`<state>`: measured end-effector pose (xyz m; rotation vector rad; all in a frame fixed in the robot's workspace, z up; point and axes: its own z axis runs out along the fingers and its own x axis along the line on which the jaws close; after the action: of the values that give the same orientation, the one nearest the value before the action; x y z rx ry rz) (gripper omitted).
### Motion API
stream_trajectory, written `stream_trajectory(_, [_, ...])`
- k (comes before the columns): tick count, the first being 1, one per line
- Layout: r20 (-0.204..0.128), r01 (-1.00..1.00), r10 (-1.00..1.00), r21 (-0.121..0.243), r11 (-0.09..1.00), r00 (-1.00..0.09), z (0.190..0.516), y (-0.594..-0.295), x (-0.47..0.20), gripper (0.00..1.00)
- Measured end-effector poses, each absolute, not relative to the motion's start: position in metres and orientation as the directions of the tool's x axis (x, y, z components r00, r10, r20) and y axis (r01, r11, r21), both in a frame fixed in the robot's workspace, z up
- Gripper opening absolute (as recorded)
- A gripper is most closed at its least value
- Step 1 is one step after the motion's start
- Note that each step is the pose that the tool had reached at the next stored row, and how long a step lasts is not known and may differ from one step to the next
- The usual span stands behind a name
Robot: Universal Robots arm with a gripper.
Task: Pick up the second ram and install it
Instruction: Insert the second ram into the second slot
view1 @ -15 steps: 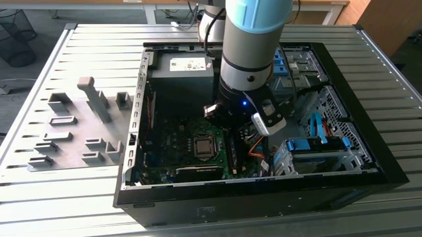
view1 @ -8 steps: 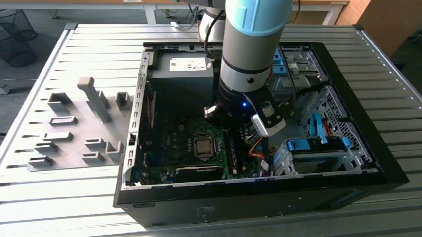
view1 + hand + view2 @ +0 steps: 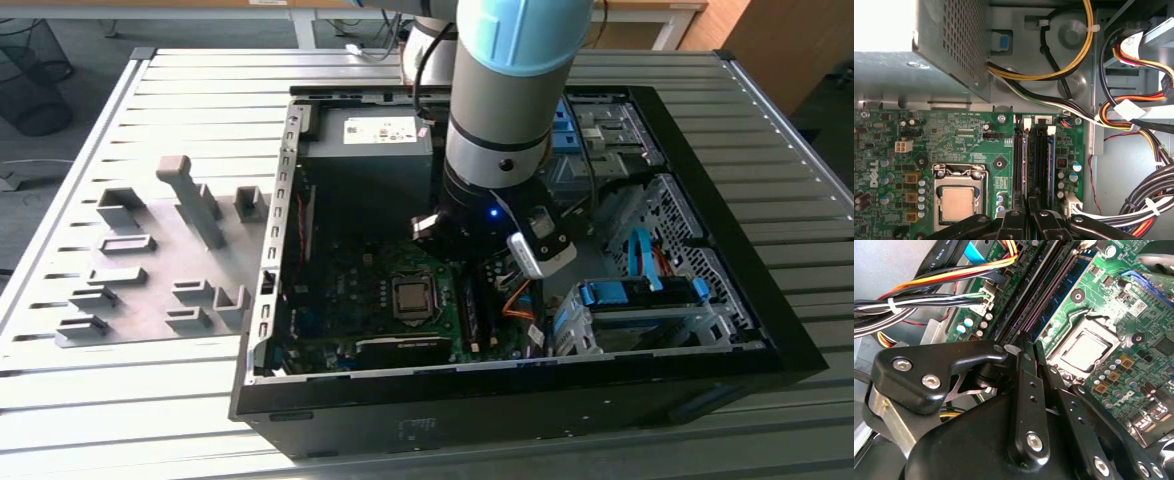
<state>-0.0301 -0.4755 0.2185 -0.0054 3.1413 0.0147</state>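
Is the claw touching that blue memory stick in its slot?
Cannot tell. In the first wrist view the gripper ends at the slots beside the blue memory stick, hiding any contact itself.

A slatted metal table [image 3: 174,420] carries the open computer case [image 3: 400,425] and grey holder blocks [image 3: 147,270].

Open computer case [image 3: 747,330] on the table [image 3: 160,400], with holder blocks [image 3: 160,260] beside it toward the exterior view's left. Inside the case: motherboard [image 3: 360,310] on the floor, power supply [image 3: 367,150] behind it, drive bay [image 3: 641,300] toward the exterior view's right. Processor socket [image 3: 956,197] beside the memory slots [image 3: 1035,160]. Hand [image 3: 1026,210] directly over those slots, with cable bundle [image 3: 1134,115] on the far side from the socket.
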Motion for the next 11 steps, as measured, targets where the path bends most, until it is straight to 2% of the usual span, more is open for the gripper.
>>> stream_trajectory(11, [0.000, -0.003, -0.003, 0.012, 1.000, -1.000, 0.2155, -0.4756, -0.0301, 0.14])
